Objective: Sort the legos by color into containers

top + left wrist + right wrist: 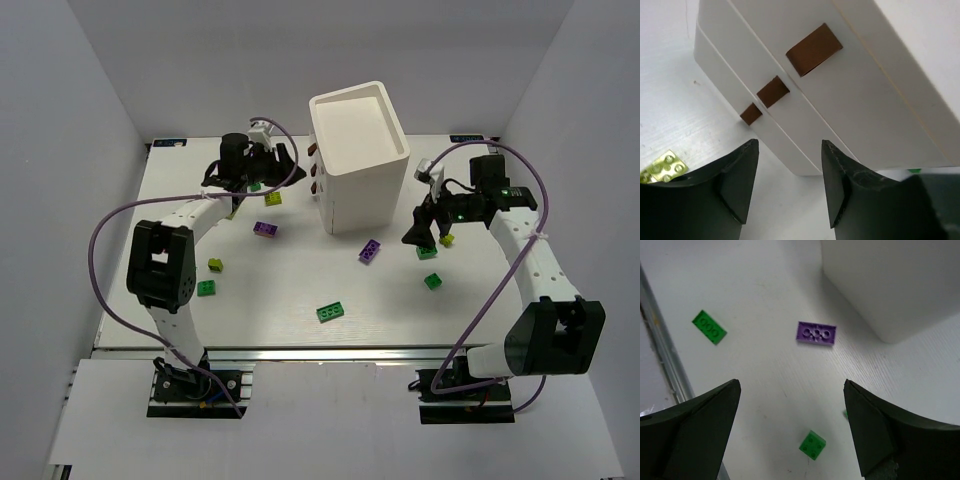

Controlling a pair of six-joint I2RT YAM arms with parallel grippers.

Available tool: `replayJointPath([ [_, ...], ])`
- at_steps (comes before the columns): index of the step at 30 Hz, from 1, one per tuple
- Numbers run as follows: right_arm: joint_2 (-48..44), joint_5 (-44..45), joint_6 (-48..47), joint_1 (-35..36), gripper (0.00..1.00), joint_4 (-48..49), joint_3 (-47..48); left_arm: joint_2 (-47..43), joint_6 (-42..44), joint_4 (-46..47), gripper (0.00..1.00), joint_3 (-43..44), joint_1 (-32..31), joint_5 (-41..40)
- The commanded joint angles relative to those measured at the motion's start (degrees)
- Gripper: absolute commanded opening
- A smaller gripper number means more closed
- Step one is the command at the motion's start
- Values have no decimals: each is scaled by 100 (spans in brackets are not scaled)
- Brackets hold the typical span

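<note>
Three white drawers [855,95], brown knobs [814,49]

Everything is bright and white, with soft, small shadows. Up close, the dark fingers [690,435] look a bit blurry.

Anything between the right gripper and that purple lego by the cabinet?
No: the right wrist view shows only bare table between the right gripper and the purple lego.
</note>
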Motion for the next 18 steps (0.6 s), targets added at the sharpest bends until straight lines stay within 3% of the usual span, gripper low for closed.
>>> replayJointPath([
  [1,-80,-1113,-914,43,89,-386,83,48,978,635,64,160,-46,168],
  [4,-115,-1324,-1292,34,84,-411,-58,127,1294,1408,68,-68,-46,590],
  [8,-177,-1395,-1434,43,85,-254,-163,303,1681,2340,79,-184,-46,1188],
  [18,-300,-1290,-1284,34,87,150,-312,1059,2543,1858,71,782,-46,1118],
])
